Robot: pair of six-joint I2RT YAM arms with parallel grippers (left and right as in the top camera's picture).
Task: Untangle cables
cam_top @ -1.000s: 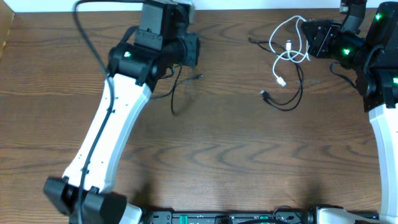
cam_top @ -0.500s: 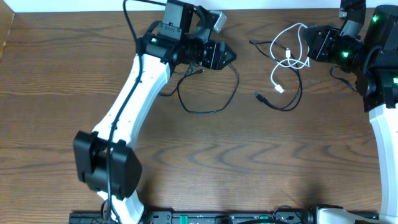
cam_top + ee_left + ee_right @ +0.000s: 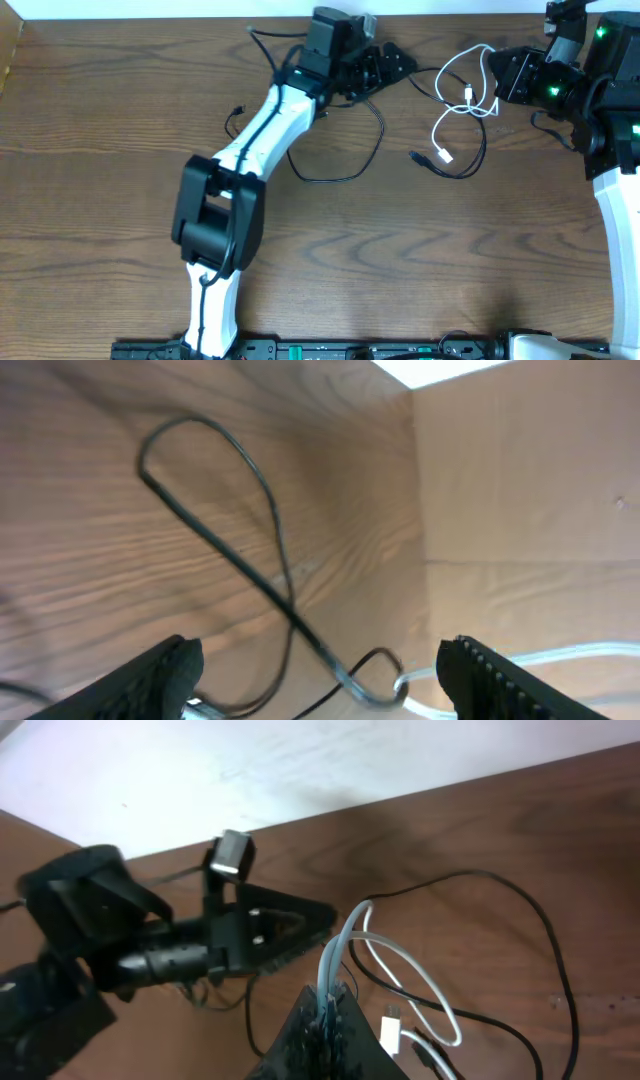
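Currently: white cable (image 3: 333, 960) and black cable (image 3: 250, 575), far right, looped over each other. Both look light, limp and thin (probably slippery), best taken near a plug. Right gripper (image 3: 330, 1018) pinches the white cable. Left gripper (image 3: 320, 680) is spread wide, holding nothing, with the black cable beneath.

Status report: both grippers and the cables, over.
Left gripper open, black cable in front. Right gripper shut on white cable. The two cross, not yet apart. No obstruction seen.
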